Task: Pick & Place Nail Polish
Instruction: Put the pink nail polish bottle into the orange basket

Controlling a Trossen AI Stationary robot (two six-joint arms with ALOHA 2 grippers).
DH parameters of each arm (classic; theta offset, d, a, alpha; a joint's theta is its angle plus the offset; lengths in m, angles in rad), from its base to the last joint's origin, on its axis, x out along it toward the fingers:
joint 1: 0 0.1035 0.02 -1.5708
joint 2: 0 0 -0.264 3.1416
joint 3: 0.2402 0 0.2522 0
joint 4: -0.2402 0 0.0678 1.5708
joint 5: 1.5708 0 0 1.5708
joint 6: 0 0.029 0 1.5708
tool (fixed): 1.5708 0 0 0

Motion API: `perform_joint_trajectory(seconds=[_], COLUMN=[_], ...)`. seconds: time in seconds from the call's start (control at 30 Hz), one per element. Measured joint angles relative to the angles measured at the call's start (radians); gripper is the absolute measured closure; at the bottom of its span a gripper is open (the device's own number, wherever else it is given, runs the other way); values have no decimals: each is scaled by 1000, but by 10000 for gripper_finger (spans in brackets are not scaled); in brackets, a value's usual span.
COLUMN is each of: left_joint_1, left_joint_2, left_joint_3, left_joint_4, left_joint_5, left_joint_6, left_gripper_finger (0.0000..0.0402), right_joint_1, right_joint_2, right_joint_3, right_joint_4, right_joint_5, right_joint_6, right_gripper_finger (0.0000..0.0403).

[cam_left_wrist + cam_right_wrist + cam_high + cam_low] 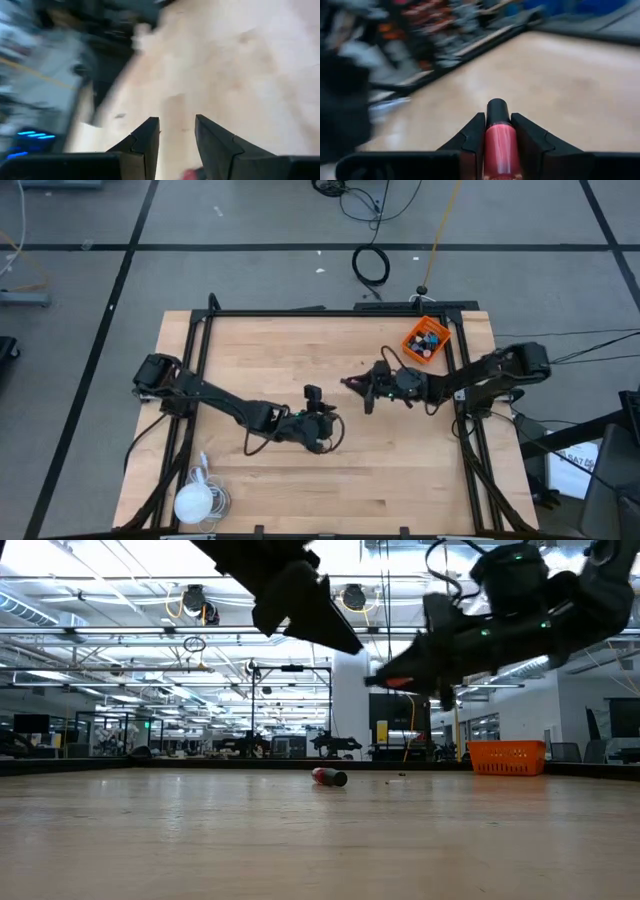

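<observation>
My right gripper (352, 383) hangs above the table's middle, left of the orange bin (413, 338), and is shut on a pink nail polish bottle (498, 142) with a black cap. My left gripper (313, 393) is open above the table's middle, its fingers (148, 137) apart with bare wood between them. A red nail polish bottle (330, 777) lies on its side on the table; in the high view the left arm hides it. The bin holds several more bottles (430, 340). My right gripper pinches the pink bottle's glass body (498, 135) between its two fingers. The bottle lies along the fingers, with its black cap (497, 110) sticking out past the fingertips. The fingers point roughly level toward the table's left. The bottle is lifted clear of the table.
The orange bin (508, 756) stands at the table's far right corner. A white round object with a cord (196, 500) lies at the near left corner. A black frame (320, 311) runs along the table's edges. Bare wood (400, 470) lies at the near right.
</observation>
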Motion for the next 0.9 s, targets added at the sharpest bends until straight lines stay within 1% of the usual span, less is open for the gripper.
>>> perform_joint_trajectory(seconds=[0.13, 0.23, 0.33, 0.43, 0.5, 0.57, 0.67, 0.73, 0.77, 0.9], left_joint_1=[49, 91, 133, 167, 182, 192, 199, 198, 198, 196], left_joint_2=[0, 0, 0, 5, 11, 25, 38, 50, 50, 51], left_joint_3=[-1, -11, -41, -79, -99, -105, -107, -103, -104, -105], left_joint_4=[11, 43, 121, 231, 286, 307, 311, 338, 329, 326], left_joint_5=[249, 381, 430, 445, 446, 447, 447, 448, 448, 448], left_joint_6=[-76, -126, -162, -230, -299, -359, -404, -407, -406, -408], left_gripper_finger=[277, 277, 277, 277, 277, 277, 277, 277, 277, 277], right_joint_1=[0, -1, 0, -3, -14, -39, -106, -156, -181, -279], right_joint_2=[-194, -337, -462, -554, -595, -628, -646, -647, -645, -629], right_joint_3=[-63, -111, -158, -212, -242, -268, -290, -291, -291, -291], right_joint_4=[-184, -360, -495, -598, -620, -626, -637, -659, -674, -710], right_joint_5=[230, 415, 579, 698, 763, 807, 805, 800, 794, 709], right_joint_6=[-83, -104, -83, -46, -34, -35, -46, -42, -37, -2], right_gripper_finger=[337, 337, 337, 337, 337, 337, 337, 337, 337, 337])
